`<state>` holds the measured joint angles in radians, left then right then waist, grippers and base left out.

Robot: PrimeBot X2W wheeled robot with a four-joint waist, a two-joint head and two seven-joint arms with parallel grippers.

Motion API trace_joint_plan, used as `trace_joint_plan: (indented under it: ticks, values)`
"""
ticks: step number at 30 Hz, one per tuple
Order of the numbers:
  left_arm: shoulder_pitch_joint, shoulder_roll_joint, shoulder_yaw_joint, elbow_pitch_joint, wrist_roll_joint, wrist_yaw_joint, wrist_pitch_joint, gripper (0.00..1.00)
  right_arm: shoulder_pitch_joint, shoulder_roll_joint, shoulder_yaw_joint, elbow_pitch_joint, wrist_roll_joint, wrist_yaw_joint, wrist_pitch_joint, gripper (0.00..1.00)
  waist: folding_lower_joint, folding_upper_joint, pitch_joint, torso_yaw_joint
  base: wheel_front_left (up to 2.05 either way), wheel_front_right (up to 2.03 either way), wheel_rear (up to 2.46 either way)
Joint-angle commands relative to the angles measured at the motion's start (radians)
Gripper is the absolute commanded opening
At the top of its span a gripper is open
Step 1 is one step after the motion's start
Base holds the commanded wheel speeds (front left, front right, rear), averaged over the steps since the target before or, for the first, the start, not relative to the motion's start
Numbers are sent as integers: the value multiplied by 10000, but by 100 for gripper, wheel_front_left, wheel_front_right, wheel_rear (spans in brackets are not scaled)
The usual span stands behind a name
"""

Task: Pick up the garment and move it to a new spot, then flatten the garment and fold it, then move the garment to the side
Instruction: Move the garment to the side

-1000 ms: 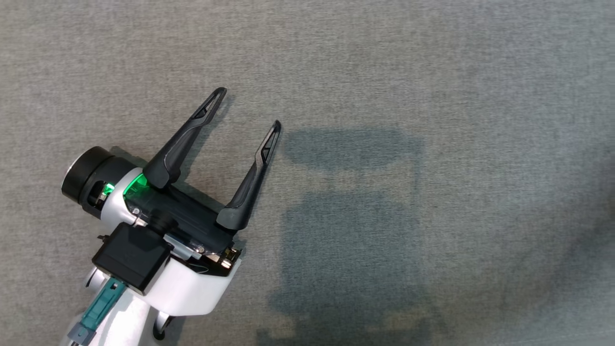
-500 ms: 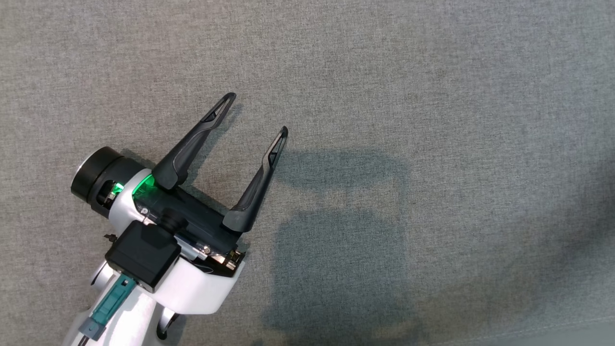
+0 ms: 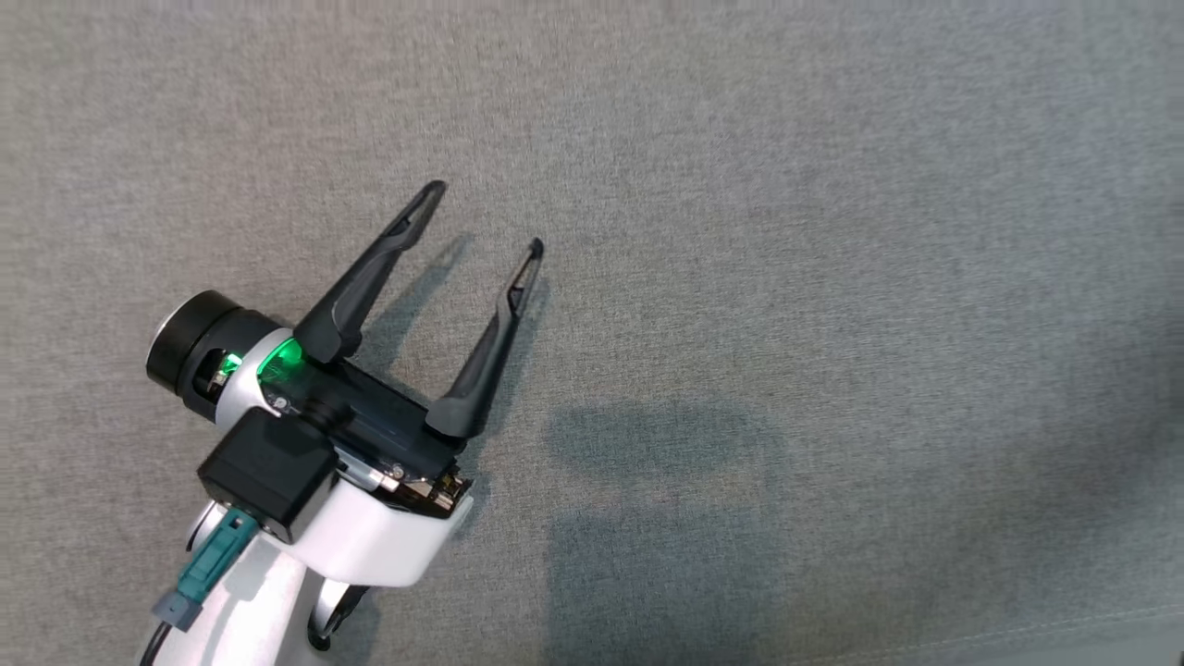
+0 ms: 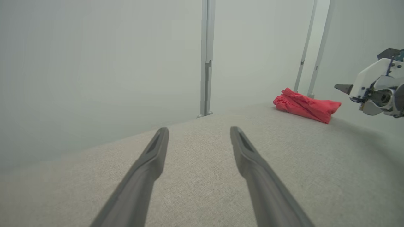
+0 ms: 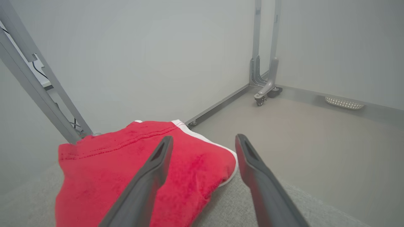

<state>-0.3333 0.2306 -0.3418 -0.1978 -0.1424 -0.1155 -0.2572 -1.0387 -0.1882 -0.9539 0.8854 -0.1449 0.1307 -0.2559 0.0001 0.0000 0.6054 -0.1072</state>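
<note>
As we counted what lay before us, we found one garment, two grippers and one grey fabric surface beneath them. The garment was red, folded into a compact bundle, and lay near the far edge of the surface, well apart from the left gripper. In the right wrist view the garment showed one white trim along its edge. Behind the surface we counted three pale metal posts in the left wrist view, and at least two caster wheels on the floor in the right wrist view. The left gripper's wrist carried one green light, one black camera box and one teal connector.

The left arm stood at the lower left of the head view, its gripper slanting up and to the right, low over bare fabric, its two fingers spread wide with nothing between them. The right gripper hung just over the near end of the garment, tilted down toward it, its two fingers likewise parted; one finger crossed in front of the red cloth, and we couldn't tell whether it touched. From the left wrist view, the right arm's white wrist housing showed just to the right of the garment.
</note>
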Motion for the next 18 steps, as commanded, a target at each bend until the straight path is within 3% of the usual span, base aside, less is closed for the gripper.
trace_joint_plan:
  ticks: [1, 6, 11, 18]
  values:
    - [142, 17, 402, -197, -188, 150, -42, 100, 314, 22, 331, -570, 52, 0, -59, 100, -1, 0, -485, -48, 0, 0, 0]
    - [488, -211, 722, -72, -343, 396, -43, 100, 1054, 531, 1319, -1365, 514, 0, -59, 100, -1, 0, -1150, -101, 0, 0, 0]
    - [1031, -532, 1249, 387, -559, 829, -44, 100, 2106, 979, 2918, -1989, 1141, 0, -59, 100, -1, 0, -2002, -32, 0, 0, 0]
    - [1768, -1017, 1871, 954, -880, 1027, -44, 100, 3508, 1296, 5164, -2749, 2233, 0, -59, 100, -1, 0, -3231, 317, 0, 0, 0]
